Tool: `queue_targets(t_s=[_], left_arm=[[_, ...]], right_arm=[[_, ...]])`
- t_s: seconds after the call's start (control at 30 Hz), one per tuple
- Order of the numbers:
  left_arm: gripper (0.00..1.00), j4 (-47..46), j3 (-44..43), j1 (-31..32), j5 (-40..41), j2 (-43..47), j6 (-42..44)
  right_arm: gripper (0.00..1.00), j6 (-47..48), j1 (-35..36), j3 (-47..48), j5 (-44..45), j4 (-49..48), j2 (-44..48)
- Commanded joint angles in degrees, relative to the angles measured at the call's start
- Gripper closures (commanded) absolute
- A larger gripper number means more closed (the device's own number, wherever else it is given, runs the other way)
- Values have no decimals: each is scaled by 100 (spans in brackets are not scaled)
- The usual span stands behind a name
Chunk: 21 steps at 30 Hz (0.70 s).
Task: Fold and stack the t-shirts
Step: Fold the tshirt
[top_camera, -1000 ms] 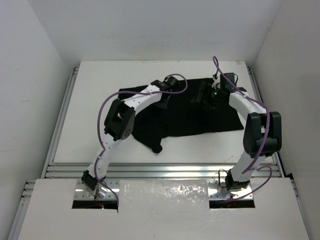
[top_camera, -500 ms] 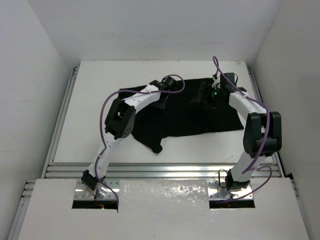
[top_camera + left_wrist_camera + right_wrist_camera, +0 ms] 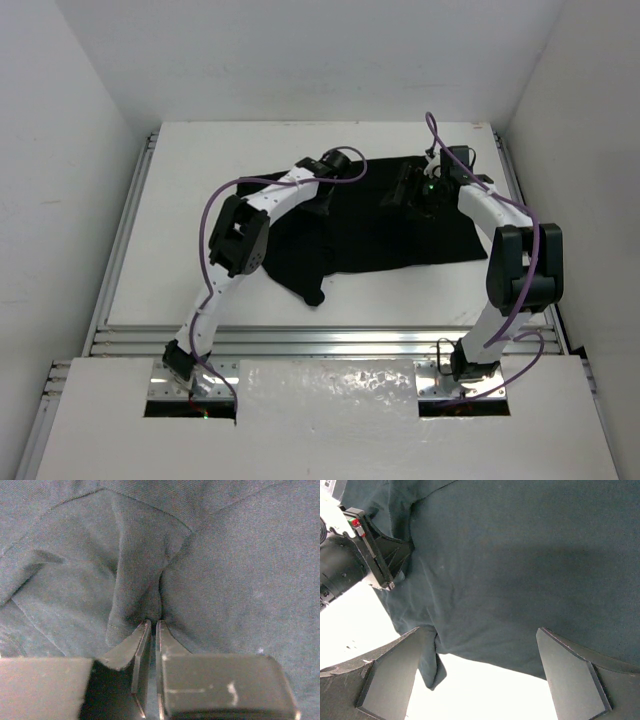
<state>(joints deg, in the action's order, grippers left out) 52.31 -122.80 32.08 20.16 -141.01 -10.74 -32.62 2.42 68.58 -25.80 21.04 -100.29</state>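
Your left hand [image 3: 152, 625], partly open a moment ago, is now pinching a raised ridge of the t-shirt [image 3: 225, 580] lying on the desk [image 3: 200, 180] beneath it. Your right hand [image 3: 479, 630] is hovering spread above the cloth, so the fold looks ready to begin.

I could read no writing anywhere: the black t-shirt [image 3: 400, 232] was plain, and the white table [image 3: 195, 200] under it bore no label, brand, number or sign.
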Motion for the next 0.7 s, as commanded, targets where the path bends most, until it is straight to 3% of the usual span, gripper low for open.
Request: queue_targets(t_s=[0.0, 0.1, 0.67], left_arm=[[95, -20, -279, -70, -136, 3, -16], [100, -2, -262, -70, -127, 170, -24], [100, -20, -156, 62, -469, 759, -77]], right_arm=[[5, 19, 40, 86, -56, -117, 106], [4, 28, 40, 77, -30, -117, 124], [1, 28, 57, 59, 23, -117, 168]])
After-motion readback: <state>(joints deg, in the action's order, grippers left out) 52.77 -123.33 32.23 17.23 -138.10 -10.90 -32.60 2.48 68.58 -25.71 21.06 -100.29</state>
